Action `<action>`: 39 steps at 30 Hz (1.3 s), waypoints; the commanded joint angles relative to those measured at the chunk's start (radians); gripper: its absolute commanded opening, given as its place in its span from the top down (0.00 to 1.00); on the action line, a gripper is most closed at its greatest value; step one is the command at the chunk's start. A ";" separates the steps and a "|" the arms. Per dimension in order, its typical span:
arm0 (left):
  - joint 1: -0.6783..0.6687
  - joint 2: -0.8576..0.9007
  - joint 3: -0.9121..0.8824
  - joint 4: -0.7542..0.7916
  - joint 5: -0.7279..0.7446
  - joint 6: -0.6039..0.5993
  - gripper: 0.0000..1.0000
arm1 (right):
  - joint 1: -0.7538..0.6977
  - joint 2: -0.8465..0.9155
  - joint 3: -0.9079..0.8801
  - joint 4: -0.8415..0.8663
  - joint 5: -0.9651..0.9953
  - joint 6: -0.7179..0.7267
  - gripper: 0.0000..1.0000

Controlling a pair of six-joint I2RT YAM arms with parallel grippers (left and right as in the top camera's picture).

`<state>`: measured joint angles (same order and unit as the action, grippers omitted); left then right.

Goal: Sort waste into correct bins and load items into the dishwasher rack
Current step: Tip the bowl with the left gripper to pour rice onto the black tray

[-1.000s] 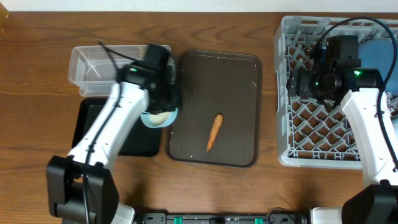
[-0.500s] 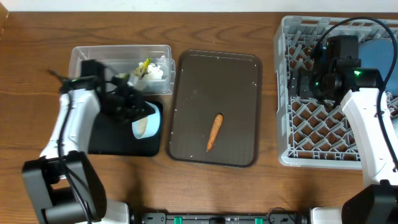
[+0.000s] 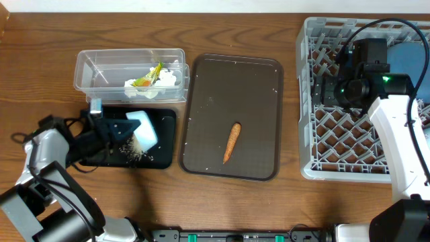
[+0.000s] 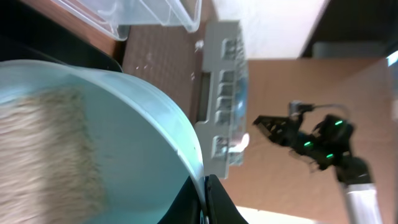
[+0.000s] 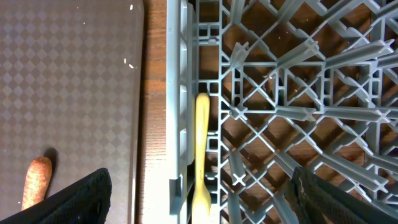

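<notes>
— Along the right of the table, what's biggest?
— The dishwasher rack (image 3: 308, 101). The right gripper (image 3: 324, 92) hangs over its left part, fingers spread apart and empty. Below it a yellow spoon (image 5: 202, 149) lies inside the rack, lengthwise along the left wall.
— And the middle?
— A brown serving tray (image 3: 208, 101) sits between the rack and the bins. Left of it, the clear tub (image 3: 91, 70) holds tissue (image 3: 168, 78) and a wrapper (image 3: 142, 82). The black tray (image 3: 164, 117) lies just beside the tub, nearer the robot.
— Where's the cup?
— The light blue cup (image 3: 142, 128) is clamped in the left gripper (image 3: 115, 131) and tipped over the black tray. Rice (image 3: 138, 154) is scattered beneath it, and the wrist view shows rice inside too.
— What does the next move hinge on?
— I'd say the cup's route. The rack lies well off to its right, across the serving tray.
— And the carrot?
— The carrot stick (image 3: 232, 142) lies on the serving tray, long axis running far-to-near. Its thick end points away from the robot and its tip leans slightly left. It's between the arms, and the free right gripper looks somewhat nearer.
</notes>
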<state>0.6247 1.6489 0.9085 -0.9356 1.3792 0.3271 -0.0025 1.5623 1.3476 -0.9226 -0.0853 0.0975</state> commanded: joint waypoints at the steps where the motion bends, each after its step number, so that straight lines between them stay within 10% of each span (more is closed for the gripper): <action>1: 0.038 -0.027 -0.016 -0.003 0.123 0.053 0.94 | 0.016 -0.005 0.011 -0.002 0.010 -0.009 0.11; 22: 0.040 -0.027 -0.016 0.002 0.146 0.046 0.94 | 0.016 -0.005 0.011 -0.002 0.010 -0.009 0.11; 39: 0.041 -0.022 -0.016 0.140 0.196 -0.231 0.94 | 0.016 -0.005 0.011 -0.008 0.009 -0.009 0.11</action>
<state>0.6609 1.6398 0.8959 -0.7994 1.5101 0.1761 -0.0025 1.5623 1.3476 -0.9283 -0.0853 0.0975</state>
